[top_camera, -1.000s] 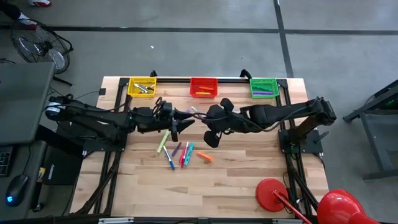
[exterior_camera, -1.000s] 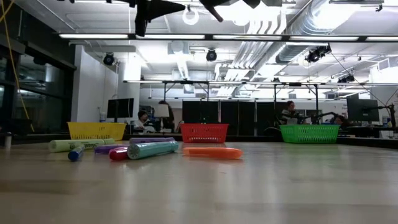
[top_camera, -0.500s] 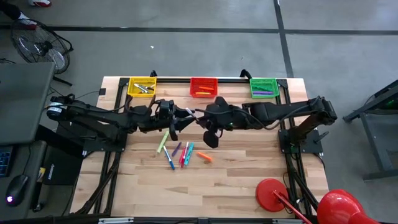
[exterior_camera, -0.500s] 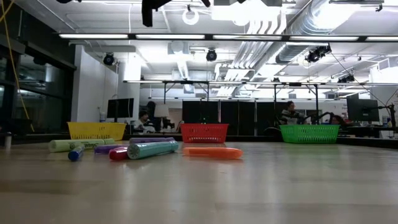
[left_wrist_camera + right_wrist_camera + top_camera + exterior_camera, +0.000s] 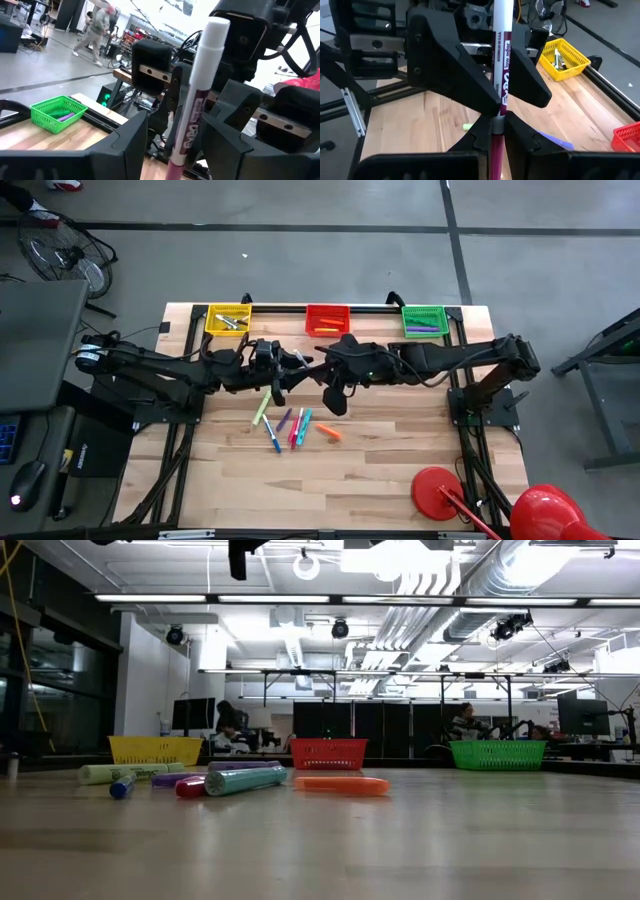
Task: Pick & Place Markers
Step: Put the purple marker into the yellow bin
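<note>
A white marker with a magenta lower end stands roughly upright in the air above the table's middle; it also shows as the marker and the marker. My right gripper is shut on it. My left gripper faces it from the table's left and is open. Its fingers stand on either side of the white barrel, with a gap showing on one side. Several more markers lie flat on the wood below, in light green, purple, blue, pink, teal and orange. My right gripper pinches the marker between its two fingers at the magenta end, just below where it meets the white barrel. The fingers come from the table's right, slanting slightly down, and lie across the marker. The marker stands white end up, clear of the table.
Three mesh baskets stand along the far edge: yellow, red and green, each with markers inside. A red lamp base sits at the near right corner. People show in the room beyond the table.
Both grippers have tipped their fingers upward while staying at about the same place above the table's middle. Their dark tips have risen partly out of the top of the low view. The marker has tipped along with my right gripper.
</note>
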`<state>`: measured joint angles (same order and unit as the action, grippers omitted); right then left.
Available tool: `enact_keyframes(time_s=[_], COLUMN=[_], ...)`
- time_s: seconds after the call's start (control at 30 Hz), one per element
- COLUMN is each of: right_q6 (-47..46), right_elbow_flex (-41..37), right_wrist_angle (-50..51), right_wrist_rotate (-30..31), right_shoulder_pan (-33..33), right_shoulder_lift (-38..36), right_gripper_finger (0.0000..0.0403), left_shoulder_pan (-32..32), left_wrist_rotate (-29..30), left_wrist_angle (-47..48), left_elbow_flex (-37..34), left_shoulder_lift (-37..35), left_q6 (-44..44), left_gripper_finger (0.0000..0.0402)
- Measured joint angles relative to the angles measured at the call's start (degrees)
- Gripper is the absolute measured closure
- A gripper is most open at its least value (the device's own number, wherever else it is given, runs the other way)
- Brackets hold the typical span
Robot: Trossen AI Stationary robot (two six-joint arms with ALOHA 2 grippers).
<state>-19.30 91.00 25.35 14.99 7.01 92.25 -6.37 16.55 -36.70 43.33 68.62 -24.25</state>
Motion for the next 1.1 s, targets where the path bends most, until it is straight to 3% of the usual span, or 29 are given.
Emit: enact_keyframes(time_s=[0.23, 0.57, 0.97, 1.1], right_q6=[-1.1, -2.1, -2.4, -2.3], right_elbow_flex=[0.0, 0.0, 0.0, 0.0], right_wrist_angle=[-0.1, -0.1, -0.1, 0.0], right_wrist_rotate=[0.4, 1.0, 1.0, 1.0], right_shoulder_pan=[0.0, 0.0, 0.0, 0.0], right_shoulder_lift=[0.7, 0.9, 0.9, 0.9], right_gripper_finger=[0.0380, 0.0380, 0.0379, 0.0332], left_shoulder_pan=[0.0, 0.0, 0.0, 0.0], left_wrist_rotate=[-1.2, -1.1, -1.8, -2.1], left_wrist_angle=[-0.5, -0.8, -0.8, -0.9], left_elbow_flex=[0.0, 0.0, 0.0, 0.0], left_shoulder_lift=[0.0, 0.0, 0.0, 0.0], left_q6=[0.0, 1.8, 2.0, 2.0], left_gripper_finger=[0.0243, 0.0373, 0.0373, 0.0373])
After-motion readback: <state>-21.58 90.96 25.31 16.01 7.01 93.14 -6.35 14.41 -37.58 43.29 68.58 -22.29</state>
